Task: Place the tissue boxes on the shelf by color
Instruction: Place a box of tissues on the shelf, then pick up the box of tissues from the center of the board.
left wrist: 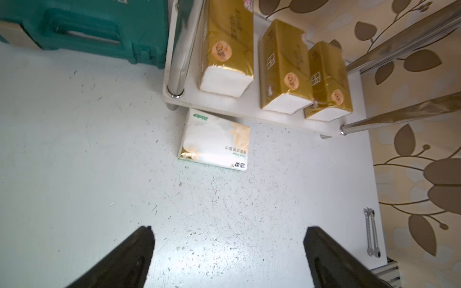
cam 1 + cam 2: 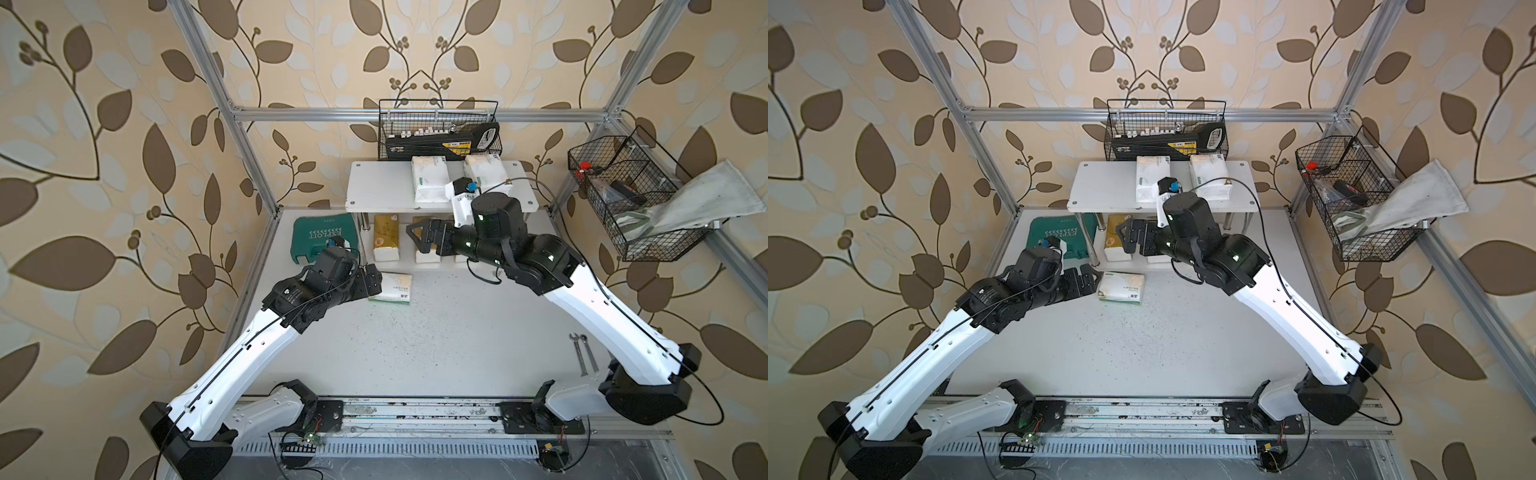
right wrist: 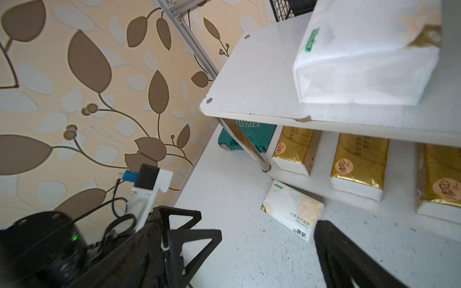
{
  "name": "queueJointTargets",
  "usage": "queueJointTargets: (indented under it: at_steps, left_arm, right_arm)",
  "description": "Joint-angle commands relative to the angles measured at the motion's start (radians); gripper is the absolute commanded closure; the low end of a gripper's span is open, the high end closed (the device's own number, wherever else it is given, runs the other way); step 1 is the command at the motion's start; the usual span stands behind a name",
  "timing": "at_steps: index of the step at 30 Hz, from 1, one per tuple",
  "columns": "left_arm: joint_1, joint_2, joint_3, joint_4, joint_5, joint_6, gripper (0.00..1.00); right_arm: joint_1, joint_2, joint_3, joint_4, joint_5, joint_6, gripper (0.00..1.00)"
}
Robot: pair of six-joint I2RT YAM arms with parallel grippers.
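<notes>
Three gold tissue packs [image 1: 282,64] sit on the low board of the shelf [image 2: 374,187], two white packs [image 2: 430,183] on top. The last white pack [image 2: 391,286] lies on the counter [image 2: 415,353] by my left gripper [image 1: 228,234]. It and my right gripper [image 2: 415,237] are spread wide, empty.

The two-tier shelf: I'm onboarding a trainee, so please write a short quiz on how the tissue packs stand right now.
1. True or false: three shiny gold soft tissue packs lie on the lower board of the white two-tier chrome-legged shelf.
2. How many white green-logo tissue packs lie on the upper board?
3. The remaining white pack lies: A) on the lower board; B) on the white table in front of the shelf; C) on top of a gold pack.
Key: 1 true; 2 two; 3 B.
</notes>
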Motion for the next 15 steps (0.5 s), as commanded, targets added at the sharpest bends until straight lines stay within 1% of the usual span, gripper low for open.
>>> queueJointTargets:
  at_steps: [1, 5, 8, 11, 15]
  left_arm:
    - [0.011, -0.001, -0.098, 0.059, -0.01, -0.046, 0.01]
    - [0.011, 0.045, -0.212, 0.18, -0.039, -0.068, 0.01]
    - [0.011, 0.107, -0.257, 0.276, -0.075, -0.057, 0.01]
    - [0.012, 0.194, -0.266, 0.368, -0.099, -0.03, 0.01]
    - [0.016, 0.324, -0.237, 0.467, -0.128, 0.039, 0.01]
  right_arm:
    - [0.007, -0.091, -0.175, 0.029, 0.034, 0.028, 0.01]
    - [0.01, -0.224, -0.418, 0.031, 0.075, 0.064, 0.01]
    - [0.01, -0.301, -0.581, 0.047, 0.095, 0.098, 0.01]
    - [0.01, -0.365, -0.711, 0.068, 0.104, 0.135, 0.01]
    - [0.01, -0.443, -0.849, 0.095, 0.116, 0.192, 0.01]
